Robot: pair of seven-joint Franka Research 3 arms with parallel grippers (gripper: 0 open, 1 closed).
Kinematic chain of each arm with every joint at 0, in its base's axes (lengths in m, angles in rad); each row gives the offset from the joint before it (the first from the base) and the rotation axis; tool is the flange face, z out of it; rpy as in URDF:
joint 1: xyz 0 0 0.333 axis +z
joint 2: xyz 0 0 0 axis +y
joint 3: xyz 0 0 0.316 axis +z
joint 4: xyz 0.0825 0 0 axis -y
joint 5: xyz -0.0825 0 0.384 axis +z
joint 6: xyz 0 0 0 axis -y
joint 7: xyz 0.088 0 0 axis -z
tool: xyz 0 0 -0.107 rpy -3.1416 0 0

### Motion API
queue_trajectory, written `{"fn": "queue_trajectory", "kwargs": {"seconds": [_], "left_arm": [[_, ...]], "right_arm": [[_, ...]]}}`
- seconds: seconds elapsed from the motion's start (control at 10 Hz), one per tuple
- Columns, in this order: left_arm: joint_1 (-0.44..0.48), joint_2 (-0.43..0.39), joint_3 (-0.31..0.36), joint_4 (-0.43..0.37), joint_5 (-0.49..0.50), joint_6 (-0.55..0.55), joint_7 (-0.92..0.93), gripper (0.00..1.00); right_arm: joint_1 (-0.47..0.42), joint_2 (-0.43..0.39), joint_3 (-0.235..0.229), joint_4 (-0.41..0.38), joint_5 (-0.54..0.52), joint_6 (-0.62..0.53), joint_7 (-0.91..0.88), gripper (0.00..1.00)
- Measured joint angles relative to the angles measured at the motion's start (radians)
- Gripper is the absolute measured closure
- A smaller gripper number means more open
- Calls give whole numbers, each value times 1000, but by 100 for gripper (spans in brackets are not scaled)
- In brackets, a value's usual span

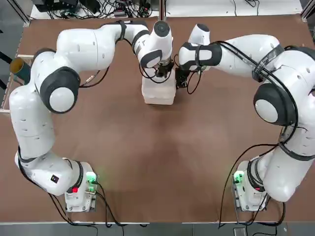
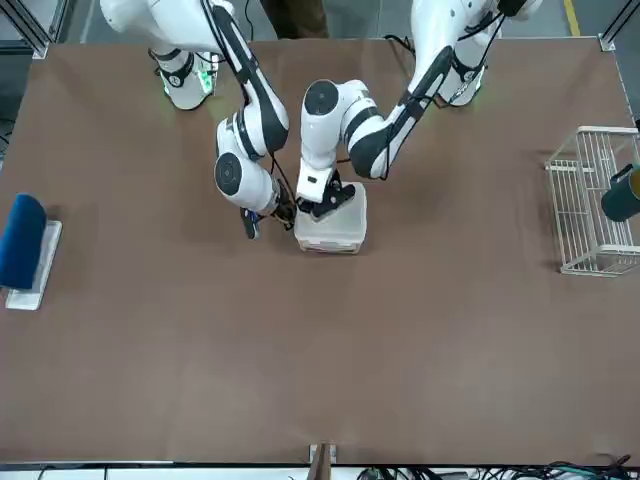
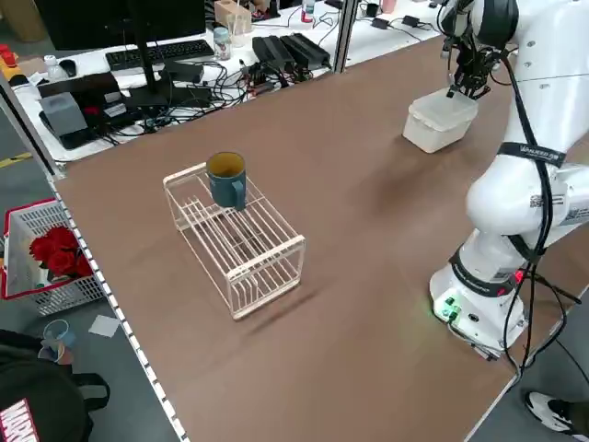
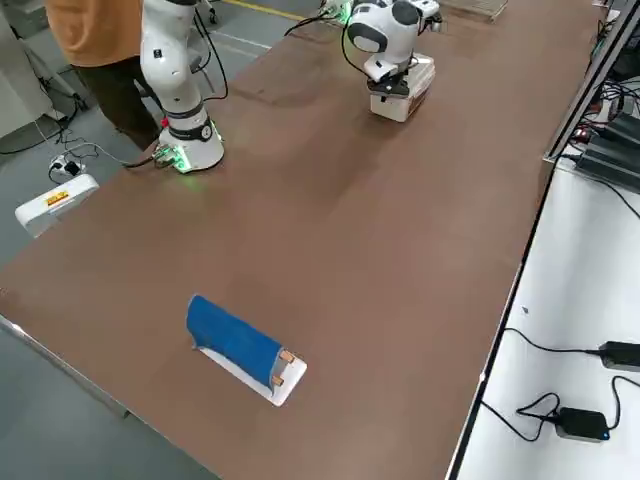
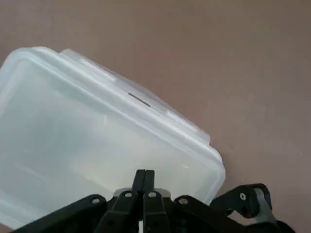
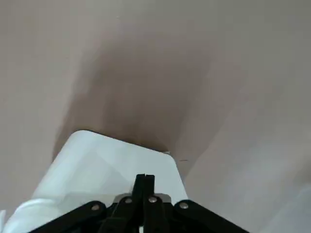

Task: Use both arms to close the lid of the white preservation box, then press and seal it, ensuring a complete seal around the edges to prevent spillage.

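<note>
My left gripper (image 5: 144, 174) has its two fingers pressed together, with nothing pinched between them, above the lid (image 5: 97, 141). My right gripper (image 6: 145, 177) is likewise closed on nothing, at the white preservation box (image 6: 114, 162) on its right-arm side. I can't tell whether either tip bears on the plastic.

The box sits upright between the two arms, towards the table's far edge. Its lid lies over it, and a latch tab (image 5: 141, 100) runs along one side; I can't confirm that it has snapped home. I judge I'm at the pressing and sealing step, the closing swing looking done. Next I'd push down evenly along the rim with the left, brace with the right, then work the tabs. Pressing one corner alone could tip or slide the box.

The two wrists crowd each other over the lid, so I have little room to swap sides. The wire rack (image 2: 590, 235) with its mug (image 2: 624, 196), and the blue cloth (image 4: 233, 338) on its white stand (image 4: 290, 380), lie well apart, out of my way. A person (image 4: 95, 35) stands off the table's robot side.
</note>
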Motion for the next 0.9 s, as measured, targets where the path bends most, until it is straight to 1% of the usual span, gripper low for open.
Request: {"fn": "queue_trajectory", "kwargs": {"seconds": [0.2,0.5,0.7,0.8,0.9], "left_arm": [[0,2,0,5,0,0,-1,99],[0,8,1,13,0,4,-3,99],[0,13,0,18,0,6,-4,99],[-1,14,0,19,0,6,-4,99],[0,15,0,20,0,7,-5,99]], "right_arm": [[0,8,-11,23,0,-40,-12,97],[11,14,-62,84,7,-169,-72,97],[14,-16,-79,136,-6,-225,-84,97],[19,-30,-87,146,-19,-230,-94,97],[24,-38,-108,152,-29,-233,-124,97]]}}
